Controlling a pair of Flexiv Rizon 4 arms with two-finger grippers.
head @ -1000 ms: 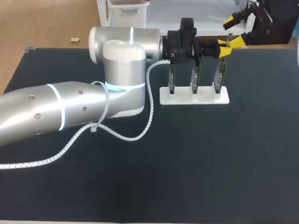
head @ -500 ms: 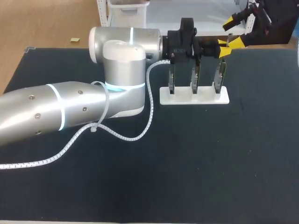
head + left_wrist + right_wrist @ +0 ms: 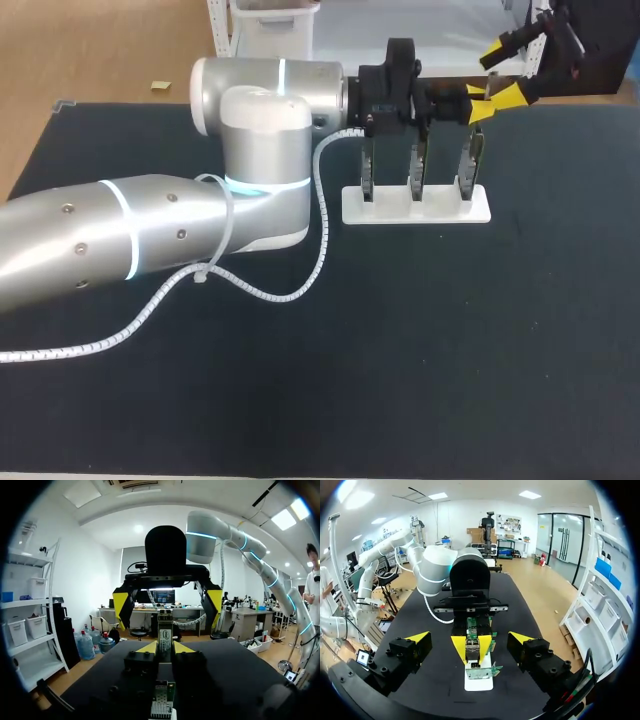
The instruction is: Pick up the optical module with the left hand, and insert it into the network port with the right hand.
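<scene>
Optical module (image 3: 165, 632), a slim silver metal cartridge with a printed label: clamped from both sides between the yellow tips of the left gripper (image 3: 165, 647), up in the air over the end of the flat white plastic rack (image 3: 440, 212) nearest the right arm, free end pointing toward the right gripper (image 3: 502, 70). Probably light, rigid and smooth-skinned, so apt to slide or twist in a loose pinch; likely delicate at the connector end. Best taken squarely on the flat sides of the free part, well clear of the left fingers. Right gripper spread wide, holding nothing, facing the module but apart from it. Down on the black table mat (image 3: 400, 350), the rack carrying three upright green circuit boards (image 3: 414, 170) in a row. Network ports presumably on those boards, too small to tell whether any is filled.
</scene>
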